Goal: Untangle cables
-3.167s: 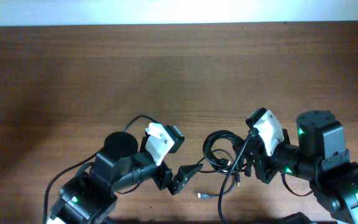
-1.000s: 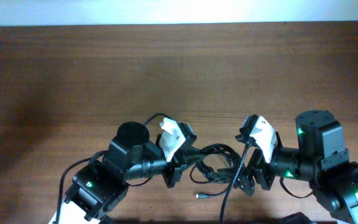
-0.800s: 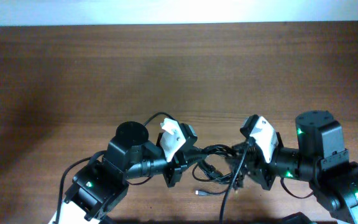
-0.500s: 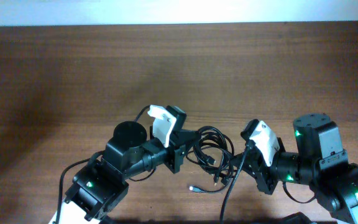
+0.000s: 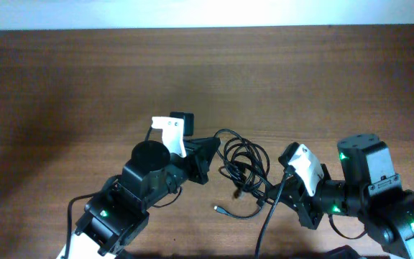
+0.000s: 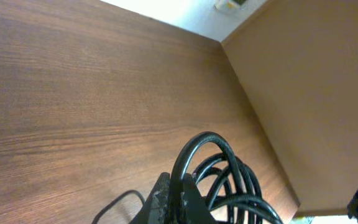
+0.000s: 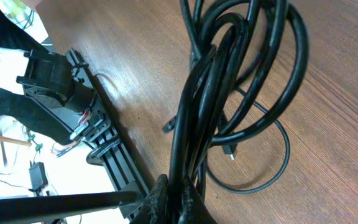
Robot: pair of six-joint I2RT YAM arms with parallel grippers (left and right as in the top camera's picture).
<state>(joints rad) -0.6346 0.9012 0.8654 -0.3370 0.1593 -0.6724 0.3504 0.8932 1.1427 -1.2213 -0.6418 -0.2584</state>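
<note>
glossy black looped cables [image 7: 205,87]

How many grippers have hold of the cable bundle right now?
2. The left gripper pinches loops of the cables at the bundle's left side. The right gripper clamps several strands at its right side. The contact itself shows only in the wrist views.

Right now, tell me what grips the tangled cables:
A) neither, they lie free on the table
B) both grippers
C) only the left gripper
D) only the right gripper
B: in its wrist view the left gripper pinches a loop of the cables, and in the other wrist view the right gripper clamps several strands.
</note>
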